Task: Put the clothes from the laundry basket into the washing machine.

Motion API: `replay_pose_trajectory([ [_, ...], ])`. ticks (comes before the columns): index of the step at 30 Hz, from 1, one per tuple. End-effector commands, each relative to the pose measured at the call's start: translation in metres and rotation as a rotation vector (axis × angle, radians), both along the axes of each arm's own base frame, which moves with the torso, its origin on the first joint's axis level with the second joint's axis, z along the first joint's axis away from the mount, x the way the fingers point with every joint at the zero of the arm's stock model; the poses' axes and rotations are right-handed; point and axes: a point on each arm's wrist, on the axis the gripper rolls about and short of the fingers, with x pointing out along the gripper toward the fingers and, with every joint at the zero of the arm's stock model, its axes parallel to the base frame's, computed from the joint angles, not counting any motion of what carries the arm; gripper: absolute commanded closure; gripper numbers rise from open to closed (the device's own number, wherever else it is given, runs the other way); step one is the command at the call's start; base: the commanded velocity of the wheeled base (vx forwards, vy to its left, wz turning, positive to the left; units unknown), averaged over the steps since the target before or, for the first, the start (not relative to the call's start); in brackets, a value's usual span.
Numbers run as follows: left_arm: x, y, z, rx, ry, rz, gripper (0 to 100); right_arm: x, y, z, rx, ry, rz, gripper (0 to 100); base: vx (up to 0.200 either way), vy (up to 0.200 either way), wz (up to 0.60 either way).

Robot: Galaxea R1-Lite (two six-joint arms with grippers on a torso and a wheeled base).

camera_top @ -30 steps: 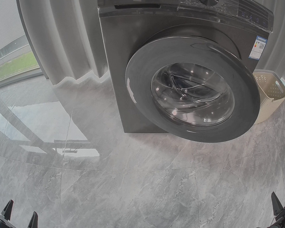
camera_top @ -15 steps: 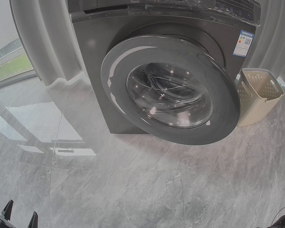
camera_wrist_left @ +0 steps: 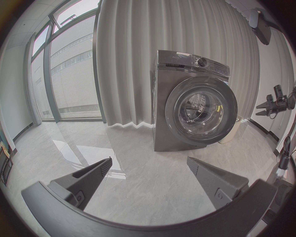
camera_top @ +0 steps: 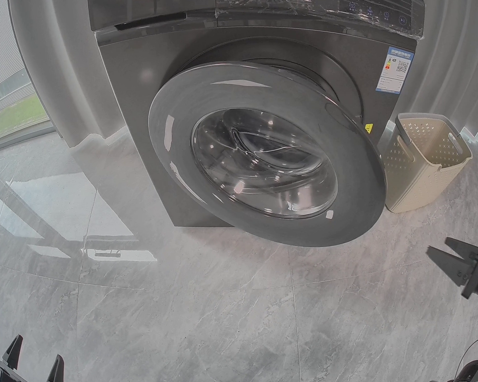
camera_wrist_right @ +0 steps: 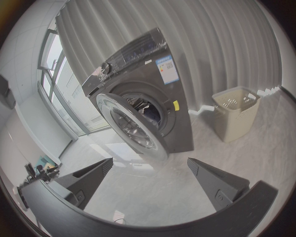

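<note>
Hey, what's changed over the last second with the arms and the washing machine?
The right gripper has risen from the bottom corner of the head view to a spot partway up its right edge, jaws open and holding nothing. The whole head view has shifted, so the camera moved, not the washing machine or the laundry basket. The left gripper stays low and open, and the door stays open.

Daylight pours in from the window (camera_wrist_left: 74,68), glaring off the glossy floor (camera_top: 201,315); the 2 wrist views bow at the edges.
</note>
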Motion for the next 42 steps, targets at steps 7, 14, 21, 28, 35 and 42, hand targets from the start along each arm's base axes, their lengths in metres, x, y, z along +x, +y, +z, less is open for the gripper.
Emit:
replay_pose_trajectory([
  [7, 0.0, 0.0, -0.005, 0.0, 0.005, -0.001, 0, 0.088, 0.101, -0.031, 0.061, 0.255, 0.229, 0, 0.2, 0.0, 0.0],
  [14, 0.0, 0.0, -0.005, 0.0, 0.005, -0.001, 0, 0.103, 0.108, -0.023, 0.078, 0.23, 0.22, 0, 0.114, 0.0, 0.0],
  [21, 0.0, 0.0, -0.005, 0.0, 0.005, -0.001, 0, 0.128, 0.097, -0.004, 0.119, 0.159, 0.133, 0, 0.0, 0.0, 0.0],
  [28, 0.0, 0.0, -0.005, 0.0, 0.005, -0.001, 0, 0.135, 0.082, -0.001, 0.133, 0.12, 0.078, 0, 0.0, 0.0, 0.0],
  [35, 0.0, 0.0, -0.005, 0.0, 0.005, -0.003, 0, 0.114, 0.091, -0.004, 0.137, 0.082, 0.147, 0, 0.086, 0.0, 0.0],
  [42, 0.0, 0.0, -0.005, 0.0, 0.005, -0.003, 0, 0.111, 0.086, 0.011, 0.17, 0.015, 0.139, 0, 0.2, 0.0, 0.0],
])
